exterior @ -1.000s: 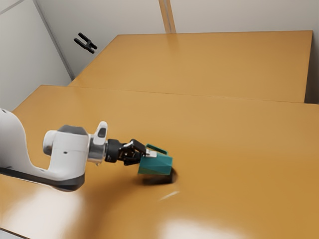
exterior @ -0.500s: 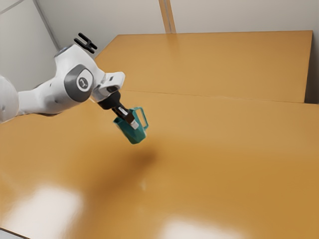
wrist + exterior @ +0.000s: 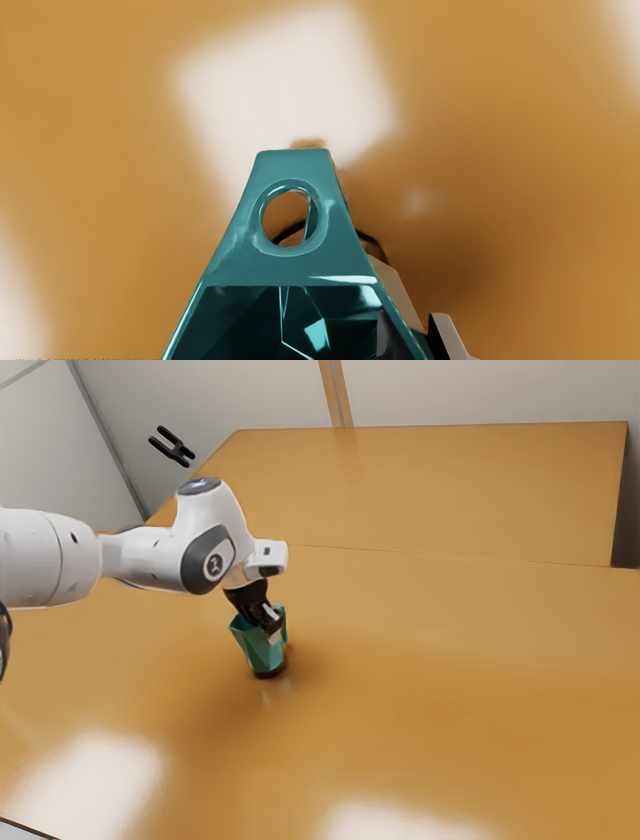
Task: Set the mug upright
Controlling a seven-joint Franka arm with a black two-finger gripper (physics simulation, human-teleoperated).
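Main surface: glossy orange-brown wooden table (image 3: 480,700). Second orange-brown table (image 3: 430,490) sits beyond its far edge. White/grey jointed arm (image 3: 150,555) enters from the exterior view's left, over the main table, w/ its hand turned down.

End effector: black two-finger gripper (image 3: 267,631), fingertips at the upper part of the faceted teal mug (image 3: 261,652). State: clenched on the mug's side wall; one finger (image 3: 392,340) inside the cavity, the other finger (image 3: 450,335) outside, wall btwn them.

Mug pos.: directly below the gripper, in its grasp; on the main table's plan, inboard of the far corner at the exterior view's left, btwn far & near edges, well apart from both. Orientation: mouth up, approx. upright w/ slight lean; base down, close to the tabletop, dark shadow around it. Full base contact: cannot tell.

Angular teal handle (image 3: 240,255) projects from the rim beside the gripped wall, toward the exterior view's right. Its flat top face has a rd. hole, through which tabletop & part of the shadow are visible.
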